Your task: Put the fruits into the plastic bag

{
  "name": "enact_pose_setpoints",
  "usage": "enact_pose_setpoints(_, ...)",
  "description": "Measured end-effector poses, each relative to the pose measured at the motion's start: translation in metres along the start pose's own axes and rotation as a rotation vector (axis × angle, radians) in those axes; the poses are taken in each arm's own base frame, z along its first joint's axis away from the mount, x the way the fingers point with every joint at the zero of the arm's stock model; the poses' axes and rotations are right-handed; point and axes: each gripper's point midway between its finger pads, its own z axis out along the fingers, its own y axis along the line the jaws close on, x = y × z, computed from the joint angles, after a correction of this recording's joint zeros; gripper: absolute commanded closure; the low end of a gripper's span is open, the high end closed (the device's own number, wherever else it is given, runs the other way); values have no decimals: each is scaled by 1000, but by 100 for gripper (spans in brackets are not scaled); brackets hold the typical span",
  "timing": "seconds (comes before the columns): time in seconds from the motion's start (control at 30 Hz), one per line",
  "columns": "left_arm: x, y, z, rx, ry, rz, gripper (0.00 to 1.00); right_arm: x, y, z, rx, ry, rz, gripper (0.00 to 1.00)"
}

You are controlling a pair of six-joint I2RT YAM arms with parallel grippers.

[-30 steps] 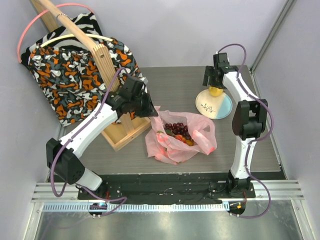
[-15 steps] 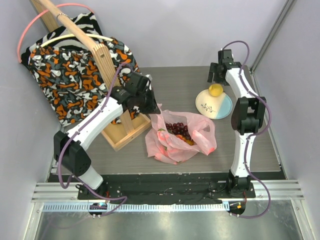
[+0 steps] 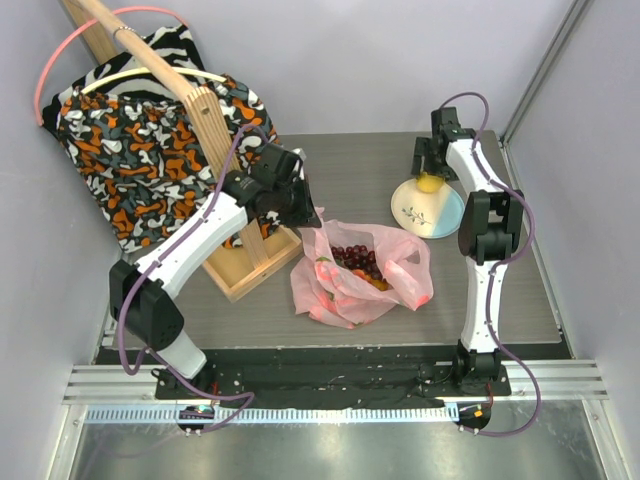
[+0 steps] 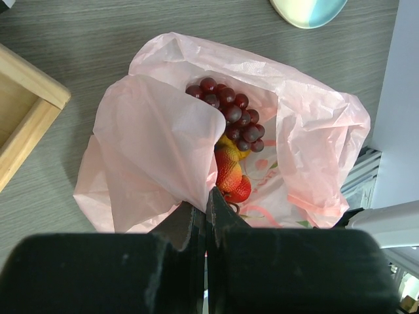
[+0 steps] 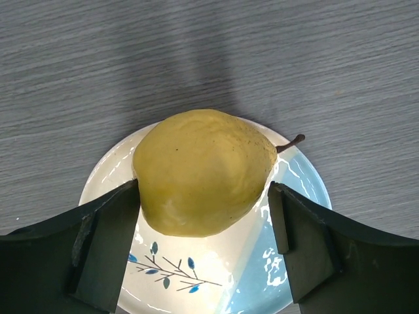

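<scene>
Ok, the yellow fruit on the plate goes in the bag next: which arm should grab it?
Right. The right gripper straddles the yellow fruit on the plate, jaws open either side. The left gripper is shut on the plastic bag at its rim, holding its mouth up.

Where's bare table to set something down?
Free: grey tabletop behind the translucent pink plastic bag, between wooden crate and pale blue round plate; also right of the bag. Crowded: the plate, yellow fruit between the right gripper's open jaws.

Grey table (image 3: pixel 350 160) bears plastic bag (image 3: pixel 330 300), plate (image 3: pixel 446 221) and wooden frame (image 3: pixel 245 270).
</scene>
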Motion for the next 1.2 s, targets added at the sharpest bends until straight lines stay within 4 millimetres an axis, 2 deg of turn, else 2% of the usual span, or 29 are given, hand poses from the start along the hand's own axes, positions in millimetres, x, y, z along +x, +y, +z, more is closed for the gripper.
enact_pose_setpoints(0.33,0,-1,1,3,5,3,100,7,-1,9,4,22,-13,18)
enact_pose_setpoints(0.43,0,-1,1,3,5,3,100,7,-1,9,5,22,-17,24)
enact_pose_setpoints(0.57,0,-1,1,3,5,3,100,7,-1,9,4,22,-21,38)
enact_pose_setpoints(0.7,0,-1,1,3,5,3,100,7,-1,9,0,22,-22,47)
enact_pose_setpoints(0.87,0,-1,1,3,5,3,100,8,1,8,-16,25,-18,55)
enact_pose_setpoints(1.0,0,-1,1,3,5,3,100,14,1,3,-33,37,-16,59)
enact_pose_setpoints(1.2,0,-1,1,4,6,3,100,29,1,-22,-65,65,-14,63)
